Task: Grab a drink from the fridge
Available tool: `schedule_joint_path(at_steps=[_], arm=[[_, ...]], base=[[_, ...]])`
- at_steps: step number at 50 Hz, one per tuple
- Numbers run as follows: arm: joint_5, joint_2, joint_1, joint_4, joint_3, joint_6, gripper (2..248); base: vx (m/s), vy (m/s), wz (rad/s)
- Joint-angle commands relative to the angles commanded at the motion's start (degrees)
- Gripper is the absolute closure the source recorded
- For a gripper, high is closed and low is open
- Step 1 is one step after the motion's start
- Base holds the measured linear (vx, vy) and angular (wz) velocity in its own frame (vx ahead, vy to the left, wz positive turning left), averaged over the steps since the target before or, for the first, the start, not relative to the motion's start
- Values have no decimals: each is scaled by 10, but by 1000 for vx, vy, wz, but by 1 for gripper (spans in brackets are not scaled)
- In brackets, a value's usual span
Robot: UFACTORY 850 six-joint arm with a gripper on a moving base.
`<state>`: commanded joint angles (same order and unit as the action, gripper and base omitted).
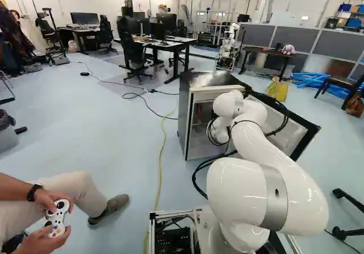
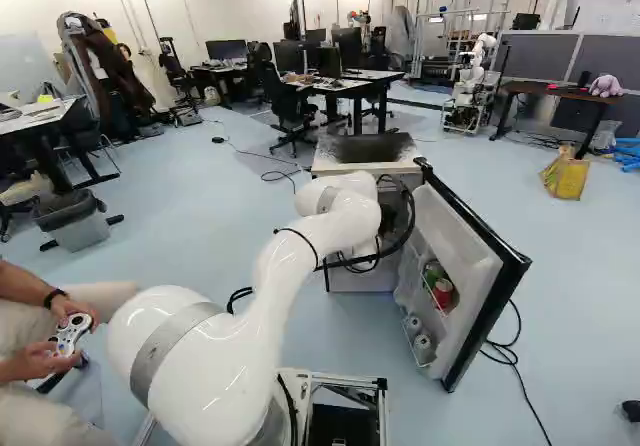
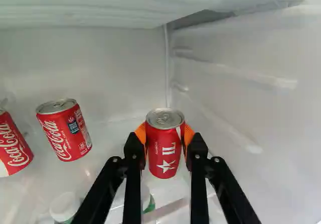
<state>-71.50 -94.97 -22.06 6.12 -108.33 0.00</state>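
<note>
The black two-fingered gripper (image 3: 164, 142) is closed snugly on the red metal can (image 3: 164, 151) — now lift gently, keep it upright, then back straight out!

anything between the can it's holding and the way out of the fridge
Nothing visible blocks it: the jaws hold the red soda can, and the fridge door stands open. A white-capped container sits beneath the jaws and might get brushed.
</note>
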Motion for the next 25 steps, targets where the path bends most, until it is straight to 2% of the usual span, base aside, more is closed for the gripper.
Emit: schedule_joint_path(at_steps=[25], arm=[[0,22,-2,0,38,0,159]], base=[[0,0,0]])
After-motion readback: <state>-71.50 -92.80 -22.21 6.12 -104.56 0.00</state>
